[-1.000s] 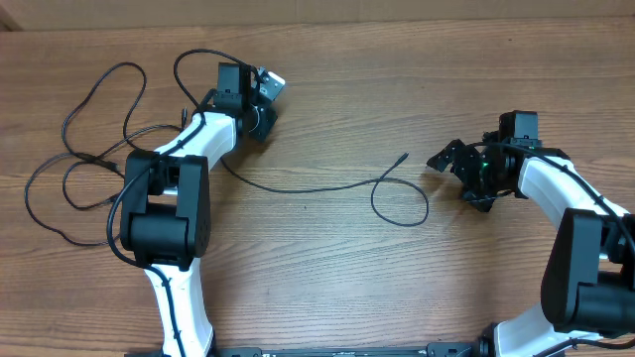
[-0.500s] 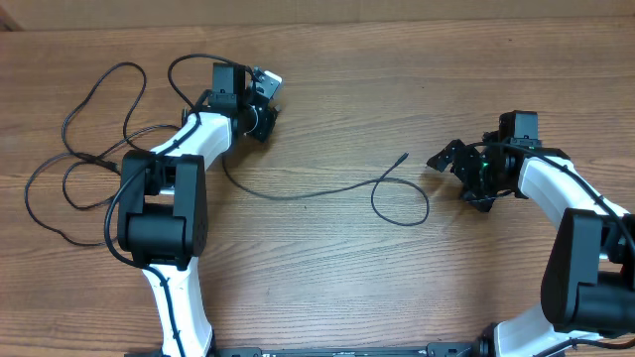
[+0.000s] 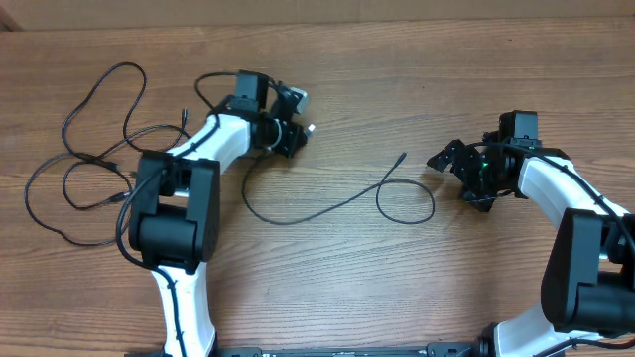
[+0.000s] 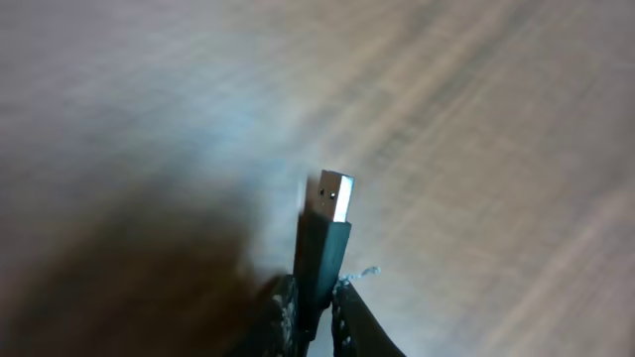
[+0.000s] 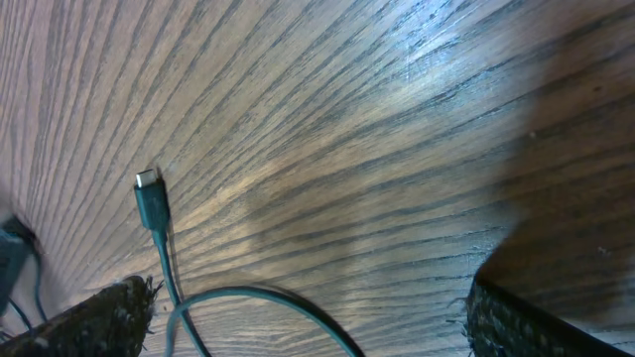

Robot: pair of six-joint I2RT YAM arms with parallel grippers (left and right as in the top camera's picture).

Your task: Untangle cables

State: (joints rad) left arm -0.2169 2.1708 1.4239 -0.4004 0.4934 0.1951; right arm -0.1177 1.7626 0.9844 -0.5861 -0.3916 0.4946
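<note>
— Left arm's (image 3: pixel 223 139) pose?
— It reached forward, the left end effector (image 3: pixel 301 123) pinching one cable's USB plug (image 4: pixel 324 228).
— And the other cables (image 3: pixel 96 158)?
— Tangled on the counter (image 3: pixel 397 288) left of that arm. Well right of it, the right end effector (image 3: pixel 448 159) gaped, holding nothing.

**3 cameras: 1 overhead, 2 on the wrists**

The overhead camera looks straight down on the wooden table (image 3: pixel 327 297) from well above. It takes in the left arm (image 3: pixel 174 213) and the right arm (image 3: pixel 585 258), with their bases at the bottom edge.

The left wrist camera sits very near the wood and looks out past its own fingers (image 4: pixel 352 317). A USB plug (image 4: pixel 327 213) stands mid-frame, and the background is blurred.

The right wrist camera faces the tabletop from close range, with its fingers (image 5: pixel 94 317) in the 2 lower corners. It shares the small plug (image 5: pixel 149 190) and the cable loop (image 3: pixel 405 203) with the overhead view.
</note>
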